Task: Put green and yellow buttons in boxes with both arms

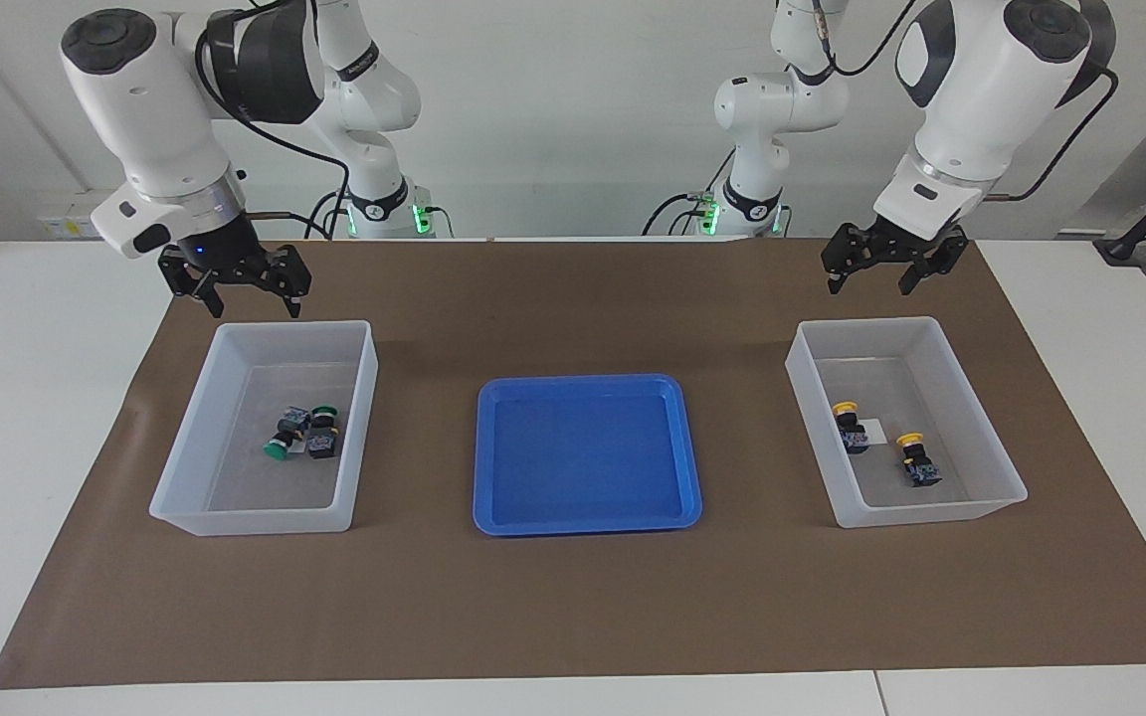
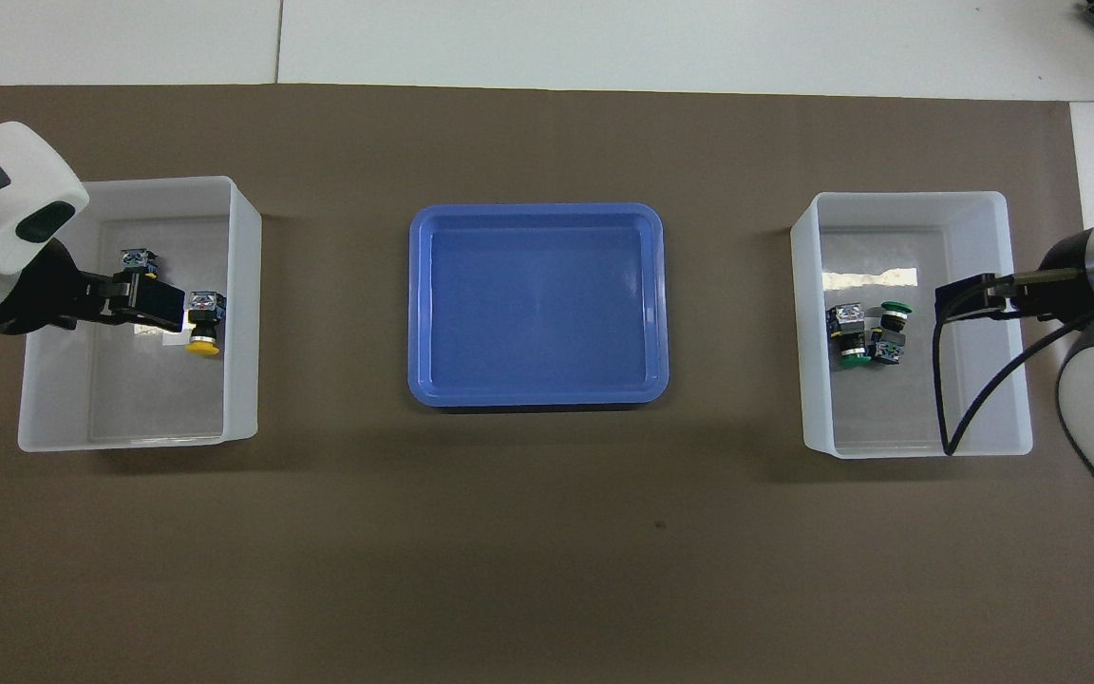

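Two green buttons (image 1: 286, 440) (image 1: 322, 430) lie together in the box (image 1: 175, 497) at the right arm's end; they also show in the overhead view (image 2: 851, 334) (image 2: 892, 326). Two yellow buttons (image 1: 850, 426) (image 1: 917, 459) lie apart in the box (image 1: 993, 438) at the left arm's end. My right gripper (image 1: 250, 303) is open and empty, raised over the green box's edge nearest the robots. My left gripper (image 1: 871, 283) is open and empty, raised over the yellow box's edge nearest the robots. In the overhead view the left gripper (image 2: 162, 306) partly covers one yellow button (image 2: 137, 258).
A shallow blue tray (image 1: 588, 522) lies empty between the two boxes, on a brown mat (image 1: 573, 607) that covers the white table. It also shows in the overhead view (image 2: 537, 211).
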